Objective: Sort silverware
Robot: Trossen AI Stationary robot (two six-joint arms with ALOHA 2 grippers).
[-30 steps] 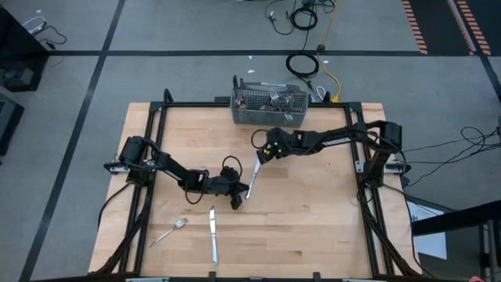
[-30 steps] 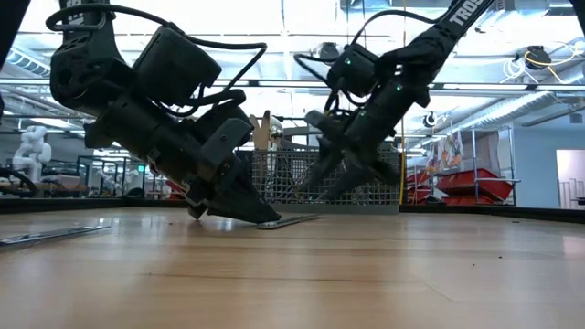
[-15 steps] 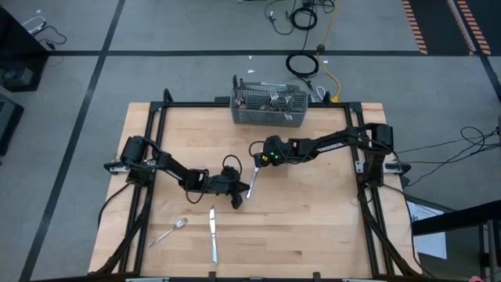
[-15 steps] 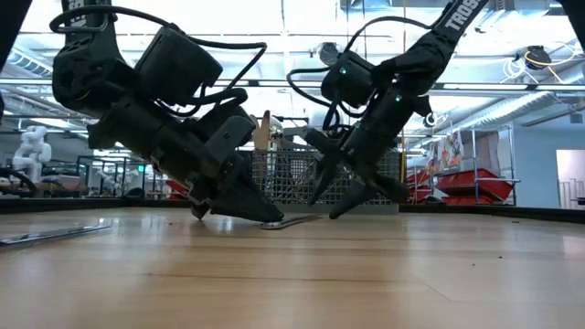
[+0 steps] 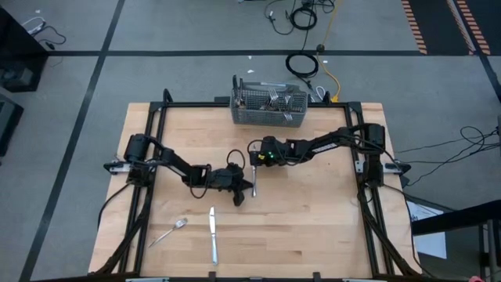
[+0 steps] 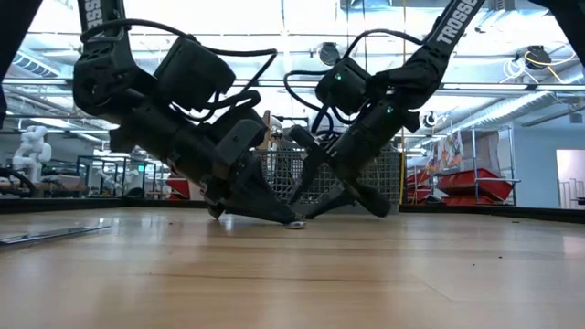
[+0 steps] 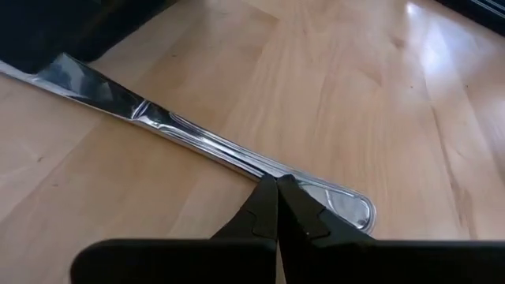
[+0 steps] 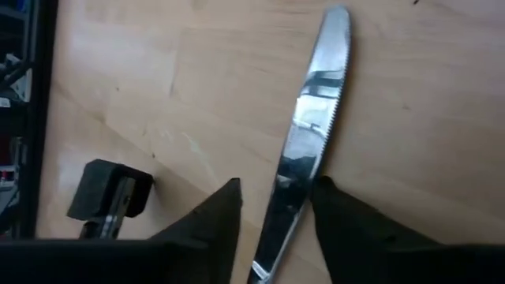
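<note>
Two grippers meet at one table knife [image 5: 253, 182] mid-table: the left gripper [image 7: 276, 207], pinched closed, presses its handle, while the right gripper [image 8: 274, 207] straddles the blade, fingers apart. A handover pickup seems underway; next, the right must close squarely. "TROSSEN" is partly readable on an arm.

Knife [image 8: 312, 170] is polished metal, mirror-glossy. Table [image 5: 313, 219] is pale wood, smooth satin. Basket [image 5: 269, 106], upper centre, grey wire mesh.
</note>
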